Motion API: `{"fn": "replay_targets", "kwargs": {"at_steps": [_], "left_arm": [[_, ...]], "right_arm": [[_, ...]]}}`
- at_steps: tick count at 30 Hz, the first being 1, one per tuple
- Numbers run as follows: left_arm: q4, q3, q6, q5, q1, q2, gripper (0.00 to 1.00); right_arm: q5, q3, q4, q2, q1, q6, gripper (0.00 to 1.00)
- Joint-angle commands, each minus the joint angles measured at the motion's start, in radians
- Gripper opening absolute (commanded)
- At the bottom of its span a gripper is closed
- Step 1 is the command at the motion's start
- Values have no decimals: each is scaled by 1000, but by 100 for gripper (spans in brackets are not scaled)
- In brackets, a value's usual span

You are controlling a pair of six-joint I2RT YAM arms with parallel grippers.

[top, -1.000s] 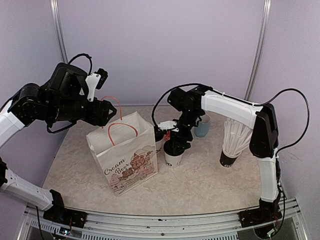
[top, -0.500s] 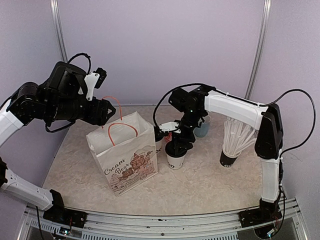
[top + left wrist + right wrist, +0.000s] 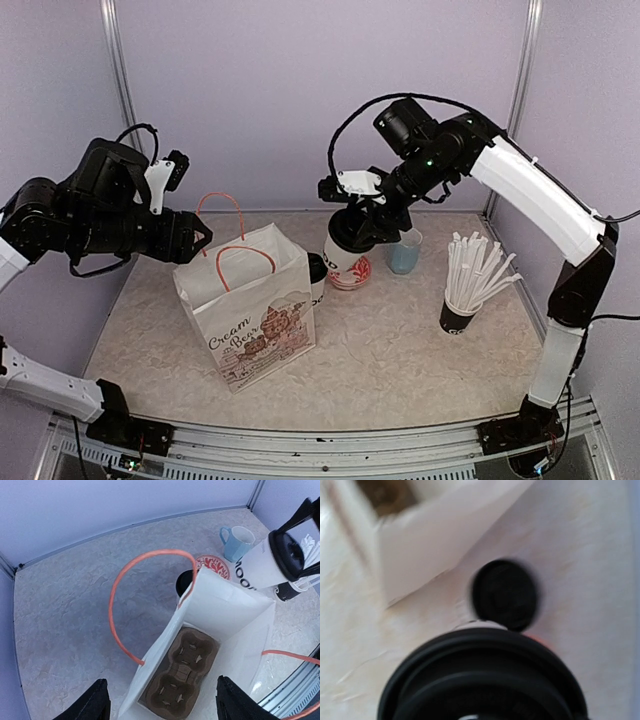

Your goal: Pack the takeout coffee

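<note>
Right gripper [image 3: 358, 212] clamps a lidded paper cup [image 3: 347, 255] by its top, aloft right of the paper bag [image 3: 255, 310]. It looks light and crushable; the stiff rim is safest. Second cup [image 3: 317, 270] stands behind the bag. Left gripper [image 3: 200, 236] is open.

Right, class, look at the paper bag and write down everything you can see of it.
The paper bag is white, with brownish "Cream Bear" lettering and a drawing on its front and two orange cord handles. It stands upright on the table, mouth open. A brown cardboard cup carrier, its slots empty, lies at the bottom. A black-lidded cup stands close beside its right side.
</note>
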Motion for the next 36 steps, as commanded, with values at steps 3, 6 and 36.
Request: {"fn": "replay_targets", "kwargs": {"at_steps": [3, 6, 36], "left_arm": [[16, -71, 30, 73, 143, 17, 70], [64, -94, 87, 142, 199, 30, 66], [233, -111, 271, 399, 209, 156, 0]], "right_arm": [[41, 171, 113, -65, 3, 28, 63], [-1, 241, 162, -66, 6, 40, 63], [46, 197, 148, 23, 299, -15, 58]]}}
